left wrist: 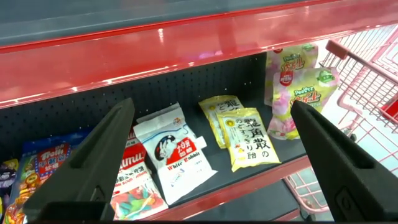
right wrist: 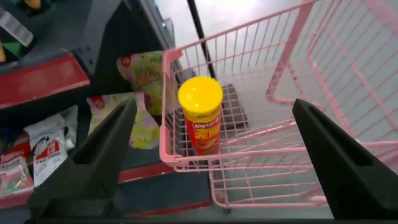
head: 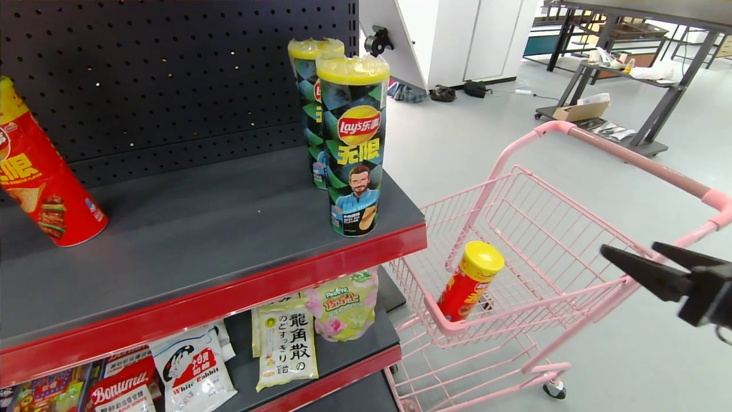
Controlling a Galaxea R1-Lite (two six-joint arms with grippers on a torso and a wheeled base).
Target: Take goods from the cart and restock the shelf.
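A red chip can (head: 472, 280) with a yellow lid stands tilted in the front corner of the pink cart (head: 629, 155). My right gripper (head: 629, 247) hovers open over the cart's near rim, to the right of the can. In the right wrist view the can (right wrist: 200, 121) stands between the spread fingers of the right gripper (right wrist: 213, 109), farther off and untouched. Two tall green-and-black chip cans (head: 354, 149) stand at the right end of the grey top shelf (head: 200, 229). My left gripper (left wrist: 211, 106) is open in front of the lower shelf (left wrist: 205, 190), holding nothing.
A red can (head: 40, 171) leans at the shelf's left end, with bare board between it and the green cans. Snack bags (left wrist: 174, 158) lie on the lower shelf; a pale green pouch (head: 343, 306) stands there beside the cart. Tables stand far right.
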